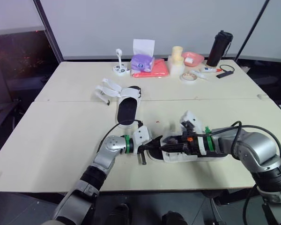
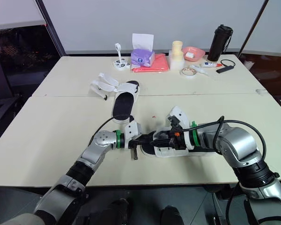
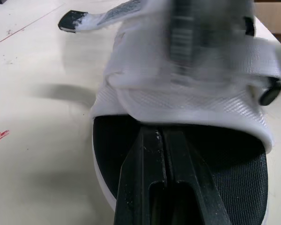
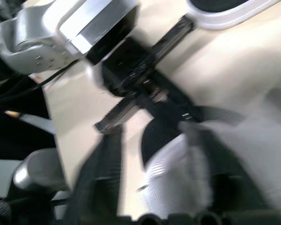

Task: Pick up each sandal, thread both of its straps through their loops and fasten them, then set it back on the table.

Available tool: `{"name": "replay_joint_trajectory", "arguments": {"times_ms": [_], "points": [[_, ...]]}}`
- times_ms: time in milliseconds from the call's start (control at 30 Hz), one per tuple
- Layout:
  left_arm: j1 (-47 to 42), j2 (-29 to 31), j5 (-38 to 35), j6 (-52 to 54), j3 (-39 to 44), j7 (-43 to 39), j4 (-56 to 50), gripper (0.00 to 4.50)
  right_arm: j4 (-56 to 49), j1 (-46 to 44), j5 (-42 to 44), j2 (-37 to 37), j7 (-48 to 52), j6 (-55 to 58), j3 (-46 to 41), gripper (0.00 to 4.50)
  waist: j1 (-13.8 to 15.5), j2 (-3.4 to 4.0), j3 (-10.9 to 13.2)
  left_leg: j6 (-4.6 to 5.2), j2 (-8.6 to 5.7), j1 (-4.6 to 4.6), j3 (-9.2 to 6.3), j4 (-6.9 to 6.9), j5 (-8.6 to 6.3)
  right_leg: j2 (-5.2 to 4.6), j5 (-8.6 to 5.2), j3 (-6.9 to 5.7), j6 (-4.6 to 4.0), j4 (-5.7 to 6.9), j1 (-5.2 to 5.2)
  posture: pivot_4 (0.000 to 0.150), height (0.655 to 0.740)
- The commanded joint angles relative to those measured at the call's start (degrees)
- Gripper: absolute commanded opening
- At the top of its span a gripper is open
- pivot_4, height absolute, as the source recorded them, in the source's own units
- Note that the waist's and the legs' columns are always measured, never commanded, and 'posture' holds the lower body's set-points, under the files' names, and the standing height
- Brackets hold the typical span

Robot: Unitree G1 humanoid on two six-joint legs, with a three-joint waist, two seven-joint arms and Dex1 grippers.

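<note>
Left eye view: tissue (image 1: 144,47) in box (image 1: 141,63) behind sandal (image 1: 127,107).

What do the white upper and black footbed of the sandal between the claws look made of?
White upper: likely woven synthetic or embossed rubber, matte; fine diamond weave shows. Black footbed: probably textured foam or mesh, matte; fine grainy pattern.

Bright, even overhead light leaves only soft shadows on the pale table (image 1: 51,140) beside the sandal (image 3: 201,105).
</note>
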Motion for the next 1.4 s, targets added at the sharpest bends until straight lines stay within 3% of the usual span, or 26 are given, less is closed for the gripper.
{"name": "replay_joint_trajectory", "arguments": {"times_ms": [33, 367, 867, 933, 1100, 1400], "points": [[1.0, 0.3, 1.3, 0.8, -1.2, -0.2, 1.4, 0.0, 1.2, -1.6, -1.6, 1.0, -2.1, -1.2, -2.3, 3.46, 0.0, 0.0, 0.0, 0.0, 0.0, 0.0, 0.0, 0.0, 0.0, 0.0, 0.0, 0.0, 0.0, 0.0, 0.0, 0.15, 0.7344], [0.5, 0.0, 1.2, 0.7, -1.2, 0.0, 2.1, 0.0, 6.2, -8.1, -4.5, 4.3, -5.3, -3.2, -4.3, 3.46, 0.0, 0.01, 0.0, 0.0, -0.02, 0.0, 0.0, -0.01, 0.0, 0.0, 0.01, 0.01, 0.0, 0.01, -0.02, 0.15, 0.7344], [0.7, -0.1, 1.2, 0.4, -0.7, 0.7, 2.2, 0.0, 9.8, -9.0, -8.5, 2.3, 1.9, -2.2, 2.5, 3.46, 0.1, 0.02, 0.0, 0.0, -0.04, 0.0, 0.02, 0.0, 0.0, 0.0, 0.06, 0.01, 0.03, 0.04, -0.23, 0.15, 0.7344], [0.9, -0.1, 1.2, 0.5, -0.7, 0.8, 2.0, 0.0, 9.8, -9.0, -8.5, 2.2, 2.3, -2.2, 2.4, 2.65, 0.1, 0.02, 0.0, 0.0, -0.04, -0.01, 0.01, 0.0, 0.0, 0.0, 0.06, 0.01, 0.04, 0.04, -0.23, 0.15, 0.7344], [1.0, -0.1, 1.2, 0.5, -0.9, 0.8, 1.9, 0.0, 7.9, -8.7, -7.5, 1.9, 3.8, -1.6, 1.2, 0.06, 0.1, 0.02, 0.0, 0.0, -0.04, 0.0, 0.02, 0.0, 0.0, 0.0, 0.06, 0.01, 0.04, 0.04, -0.23, 0.15, 0.7344], [1.3, 0.0, 1.8, 1.0, -2.0, -0.1, 2.3, 0.0, -0.5, -7.5, -0.9, -0.2, 6.6, 0.5, -5.1, 0.01, 0.1, 0.02, 0.0, 0.0, -0.04, -0.01, 0.01, 0.0, 0.0, 0.0, 0.06, 0.01, 0.04, 0.04, -0.22, 0.15, 0.7344]]}}
